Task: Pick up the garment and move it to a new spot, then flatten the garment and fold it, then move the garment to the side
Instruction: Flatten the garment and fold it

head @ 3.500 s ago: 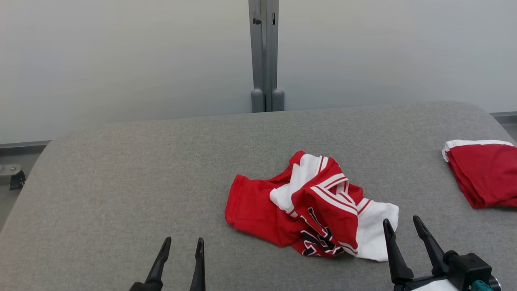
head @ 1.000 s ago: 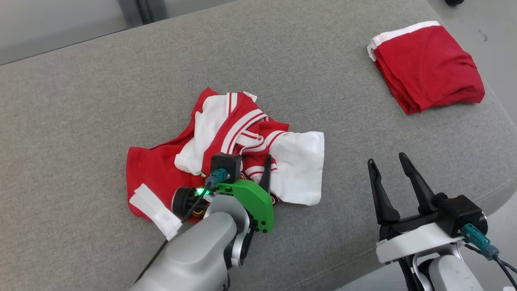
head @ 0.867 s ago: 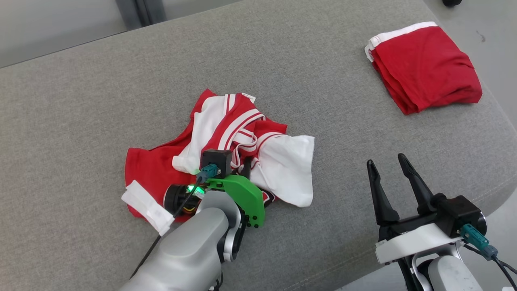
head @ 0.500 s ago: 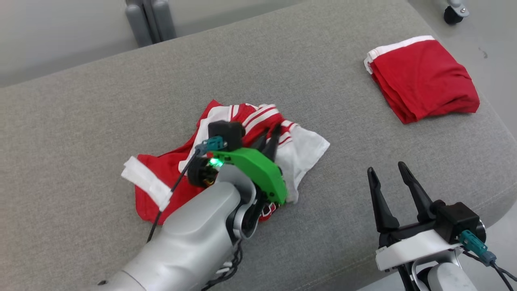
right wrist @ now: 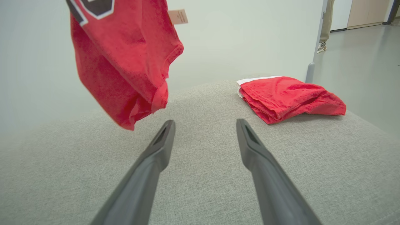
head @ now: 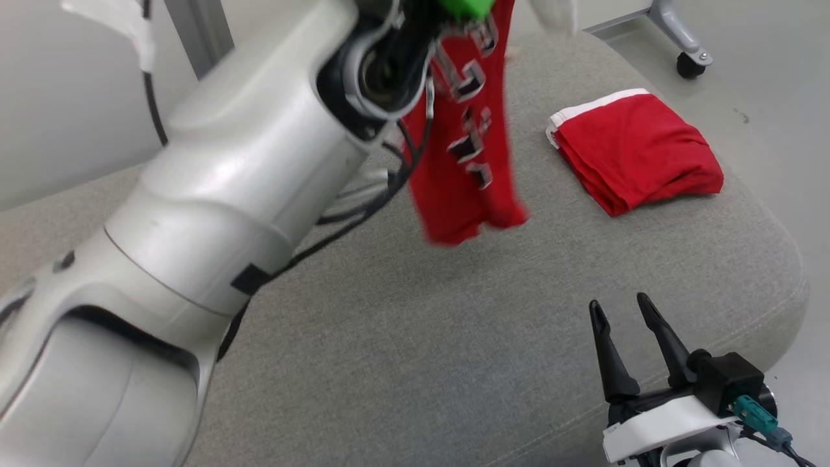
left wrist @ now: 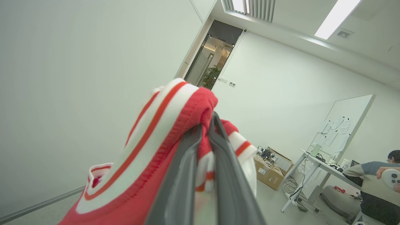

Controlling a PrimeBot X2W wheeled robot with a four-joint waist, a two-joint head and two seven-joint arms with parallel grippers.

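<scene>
Lifted clear of the bench since half a second ago, the garment hangs above its middle from the left gripper, jaws pinched on the striped trim. The right gripper waits wide open near the front right corner. Pickup is done; placing, flattening, folding and moving aside remain.

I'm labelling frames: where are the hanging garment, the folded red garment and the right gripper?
hanging garment (head: 467, 194), head view, hanging red lower part.
folded red garment (head: 639, 152), head view, top red layer.
right gripper (head: 617, 302), head view, midway between its fingertips.
</scene>
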